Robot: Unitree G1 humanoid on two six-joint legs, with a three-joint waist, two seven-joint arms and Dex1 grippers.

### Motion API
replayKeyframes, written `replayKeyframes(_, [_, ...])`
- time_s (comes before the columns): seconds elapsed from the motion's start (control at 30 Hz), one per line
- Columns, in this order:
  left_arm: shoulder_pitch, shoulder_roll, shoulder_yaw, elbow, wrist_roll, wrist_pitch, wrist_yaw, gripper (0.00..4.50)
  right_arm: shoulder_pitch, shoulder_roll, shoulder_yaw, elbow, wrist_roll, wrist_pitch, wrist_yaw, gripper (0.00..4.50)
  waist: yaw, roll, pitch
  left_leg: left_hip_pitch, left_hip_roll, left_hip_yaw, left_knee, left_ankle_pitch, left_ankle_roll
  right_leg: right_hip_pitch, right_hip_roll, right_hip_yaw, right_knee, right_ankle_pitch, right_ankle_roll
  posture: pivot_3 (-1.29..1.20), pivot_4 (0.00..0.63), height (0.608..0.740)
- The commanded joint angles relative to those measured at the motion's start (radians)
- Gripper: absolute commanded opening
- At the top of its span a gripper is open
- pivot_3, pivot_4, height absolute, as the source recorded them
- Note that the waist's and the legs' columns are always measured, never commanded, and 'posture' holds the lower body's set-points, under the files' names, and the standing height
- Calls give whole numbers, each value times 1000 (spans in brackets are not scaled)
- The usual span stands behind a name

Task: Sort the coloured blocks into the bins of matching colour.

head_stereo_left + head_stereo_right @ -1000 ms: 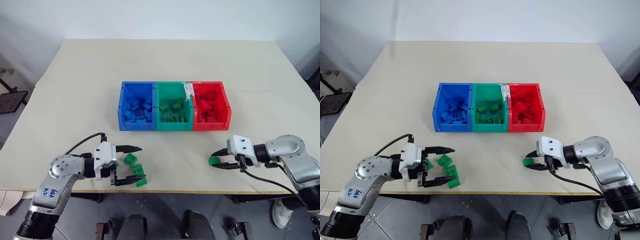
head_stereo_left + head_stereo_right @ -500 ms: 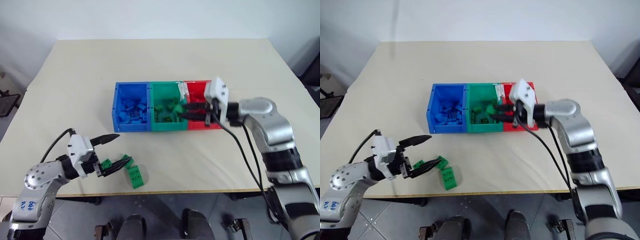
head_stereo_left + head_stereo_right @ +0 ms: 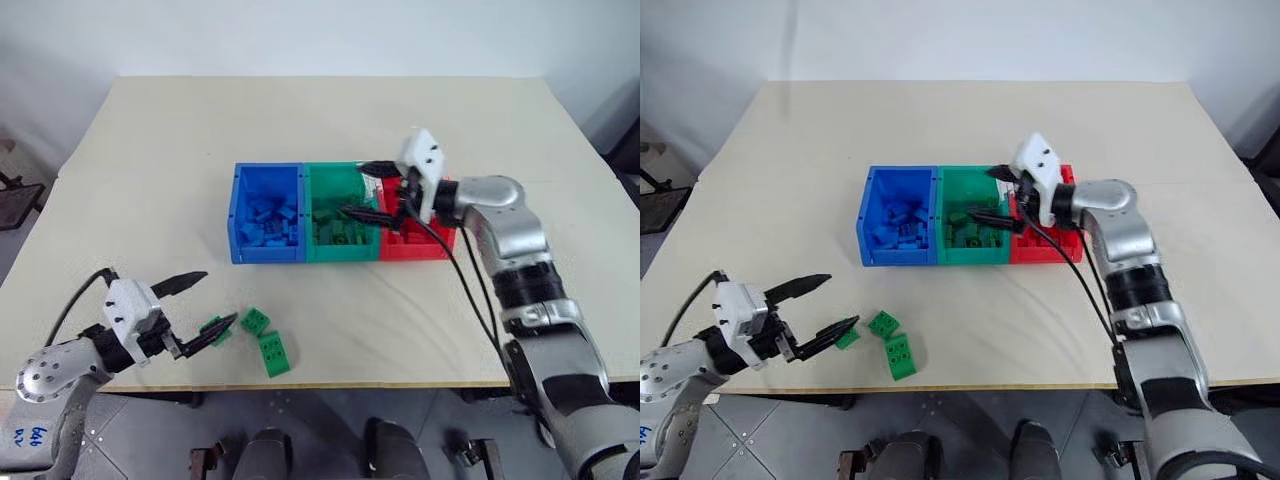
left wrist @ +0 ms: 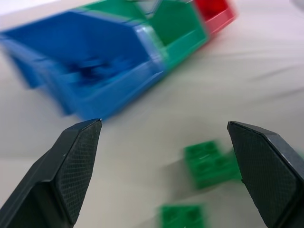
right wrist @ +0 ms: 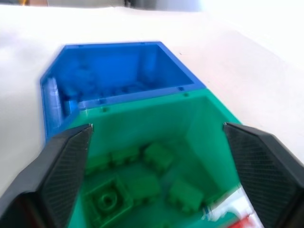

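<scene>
Meanwhile, on the beige tabletop (image 3: 150,140), the right pincer (image 3: 372,190) hangs over the green bin (image 3: 342,215), fingers spread wide and gripping nothing. Seen from the right wrist, green blocks (image 5: 142,185) lie heaped in that bin, with the blue bin (image 3: 268,212) joined beside it; the red bin (image 3: 420,240) closes the row on the other side. Near the front edge, the left pincer (image 3: 200,302) is released too, its lower finger just beside a small green block (image 3: 214,330). Two more green blocks lie close by: a square one (image 3: 256,320) and a longer one (image 3: 273,353).
</scene>
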Motion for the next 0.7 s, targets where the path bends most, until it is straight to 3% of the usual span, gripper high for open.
replayKeyframes(0.03, [-5,57,75,79,-13,-31,-60,4500,147,-71,-81,-219,112,37,68,4449,-2,0,0,0,0,0,0,0,0,0,0,0,0,0,0,0,150,740])
replayKeyframes(0.2, [-55,160,64,291,30,-128,-202,4500,433,-171,-121,-402,169,-23,188,4449,-3,1,1,1,1,3,0,-1,1,0,0,0,-1,0,0,0,150,740])
replayKeyframes(0.4, [-126,244,-9,424,72,-257,-365,4500,588,-232,-142,-496,194,-6,199,4449,-4,1,1,3,2,9,0,-2,2,-1,0,3,0,0,0,0,150,740])
replayKeyframes(0.53, [-186,270,-128,310,39,-220,-486,4500,647,-249,-182,-518,202,7,161,4449,2,1,1,2,2,10,2,-4,3,-1,0,3,0,0,0,0,150,740])
replayKeyframes(0.7, [-296,259,-303,136,73,-128,-503,4500,701,-285,-192,-556,209,23,166,4449,9,1,1,2,2,11,4,-5,4,-1,0,3,0,0,0,0,150,740])
